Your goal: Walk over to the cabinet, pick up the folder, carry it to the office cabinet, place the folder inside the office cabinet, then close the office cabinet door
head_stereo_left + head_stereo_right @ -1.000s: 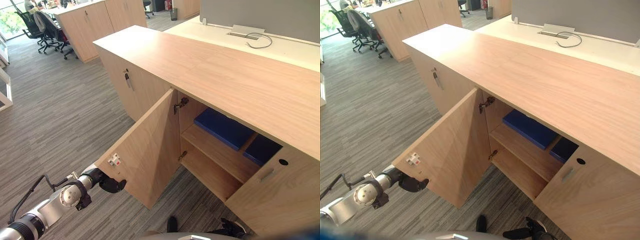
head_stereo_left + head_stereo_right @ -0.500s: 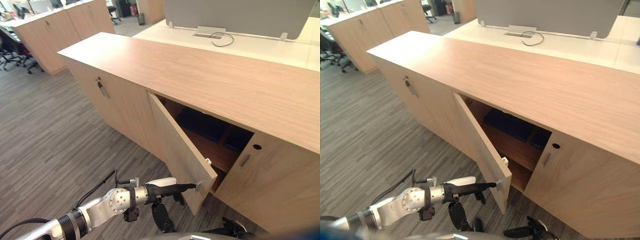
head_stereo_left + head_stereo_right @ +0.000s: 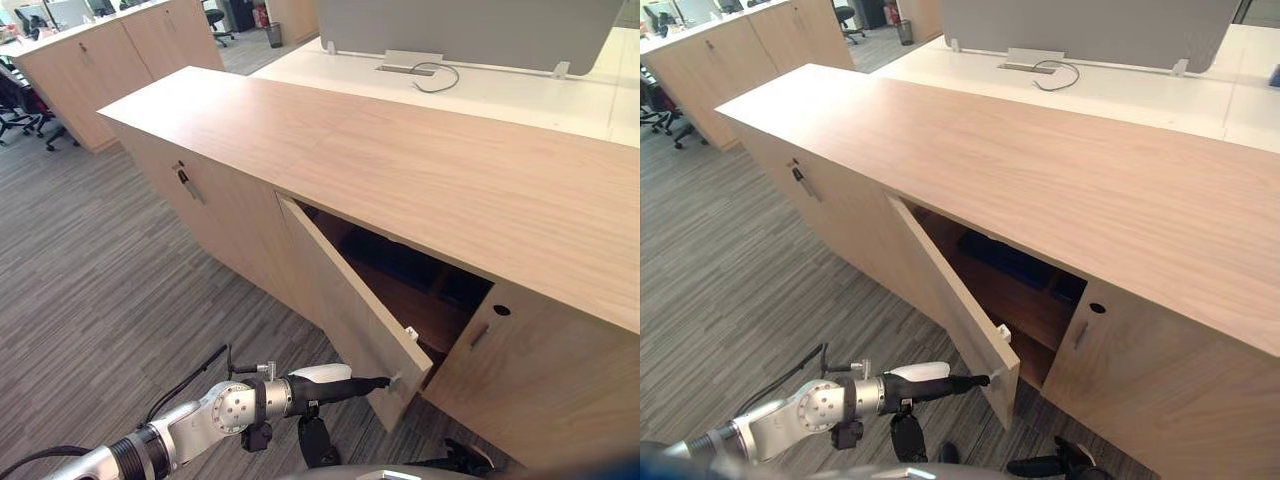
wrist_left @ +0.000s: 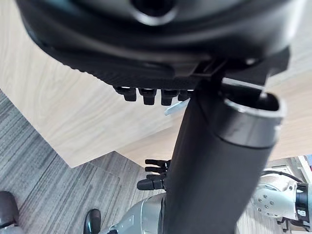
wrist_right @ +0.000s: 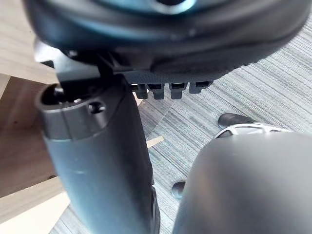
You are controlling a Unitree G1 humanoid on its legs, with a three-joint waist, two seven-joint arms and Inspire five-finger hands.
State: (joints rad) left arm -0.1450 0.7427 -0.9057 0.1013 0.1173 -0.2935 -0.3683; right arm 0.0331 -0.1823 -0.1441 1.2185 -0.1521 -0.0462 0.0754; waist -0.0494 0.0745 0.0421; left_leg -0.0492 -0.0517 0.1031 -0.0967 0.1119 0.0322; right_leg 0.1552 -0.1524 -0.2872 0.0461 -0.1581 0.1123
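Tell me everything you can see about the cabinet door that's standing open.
The cabinet door is a flat panel of light wood grain, hinged on its left edge and swung partly open over the grey carpet. A small white fitting sits on its top edge near the free corner. The left hand, fingers straight, reaches its outer face near the upper part of the free edge, apparently touching it.

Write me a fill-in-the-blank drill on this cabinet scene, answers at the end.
The hand at the cabinet door is the robot's ___ one. Its fingers are ___, not curled. The door stands partly ___.
Answers: left; straight; open.
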